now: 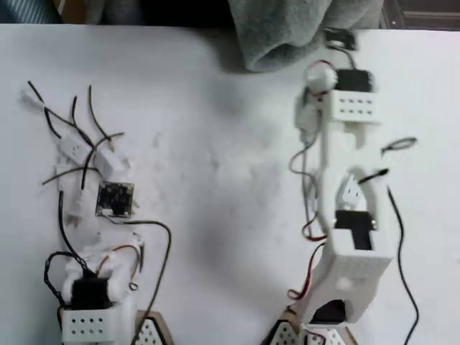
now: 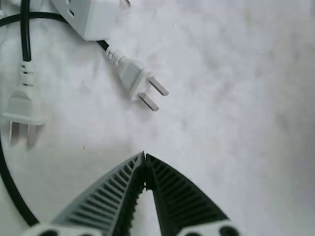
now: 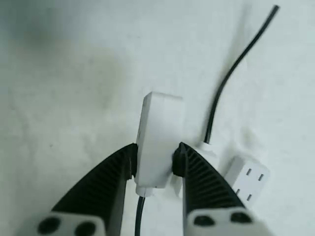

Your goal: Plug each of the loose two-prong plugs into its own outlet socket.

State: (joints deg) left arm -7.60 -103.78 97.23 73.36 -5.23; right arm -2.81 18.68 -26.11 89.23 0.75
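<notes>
Right claw [image 3: 155, 148] clenched on outlet socket [image 3: 160, 115]; left claw [image 2: 144, 156] closed, plug [image 2: 132, 78] ahead, apart.

This looks like a robotics lab bench or a hobby workshop. A plain white tabletop [image 1: 215, 180] carries white plastic printed robot arms [image 1: 352, 266] trailing bare red and black wires [image 1: 310, 233]. There is also a small square black circuit board [image 1: 115, 198] and scattered white socket blocks and plugs on short black cords [image 1: 79, 147].

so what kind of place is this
Likely a robotics lab bench: a white table with two small arms mounted at its edge, and loose plugs and sockets with trailing cables scattered on it.
</notes>
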